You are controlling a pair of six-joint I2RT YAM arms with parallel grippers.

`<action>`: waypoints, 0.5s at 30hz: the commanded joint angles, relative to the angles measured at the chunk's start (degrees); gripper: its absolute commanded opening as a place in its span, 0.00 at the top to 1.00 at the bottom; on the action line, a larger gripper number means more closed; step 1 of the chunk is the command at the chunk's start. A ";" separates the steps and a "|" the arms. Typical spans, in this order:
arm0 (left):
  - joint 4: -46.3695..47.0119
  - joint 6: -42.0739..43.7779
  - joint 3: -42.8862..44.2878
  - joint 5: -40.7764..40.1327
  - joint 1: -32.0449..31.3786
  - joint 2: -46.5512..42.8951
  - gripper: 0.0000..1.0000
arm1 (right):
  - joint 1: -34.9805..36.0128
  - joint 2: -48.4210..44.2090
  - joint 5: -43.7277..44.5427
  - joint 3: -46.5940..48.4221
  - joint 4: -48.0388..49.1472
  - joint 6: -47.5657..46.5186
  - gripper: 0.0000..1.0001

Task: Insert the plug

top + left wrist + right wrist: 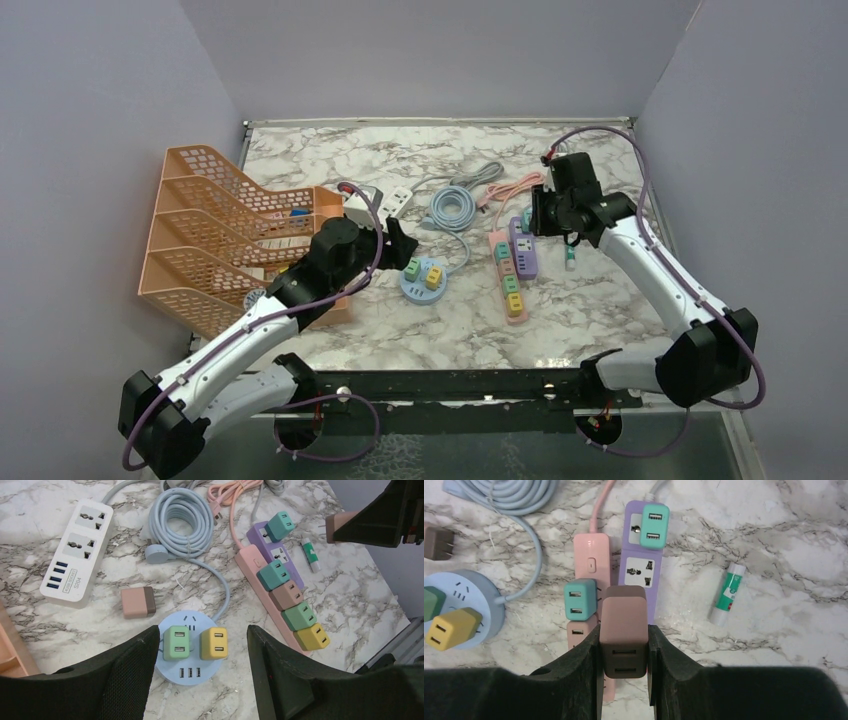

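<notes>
In the left wrist view the left gripper (200, 632) hangs spread and empty over the round hub (189, 619). In the right wrist view the right gripper (625, 630) pinches the brown plug (624, 615) at lower centre. The purple strip's (651, 612) free socket (642, 572) lies just above it in the frame, along the strip's up-down axis, so the right arm seems better placed. The plug's prongs are hidden under it.
</notes>
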 commanded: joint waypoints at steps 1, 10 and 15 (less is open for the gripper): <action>2.87 -2.57 -1.37 -1.17 -0.01 -1.33 0.33 | -0.32 4.32 1.08 2.37 -5.21 -0.55 0.99; 2.56 -0.71 -1.42 -1.80 0.00 -2.36 0.32 | -0.74 10.46 -0.83 3.88 -8.31 0.04 0.99; 2.82 0.13 -1.66 -1.56 0.00 -2.24 0.32 | -1.11 14.83 2.24 6.13 -9.73 -1.22 0.99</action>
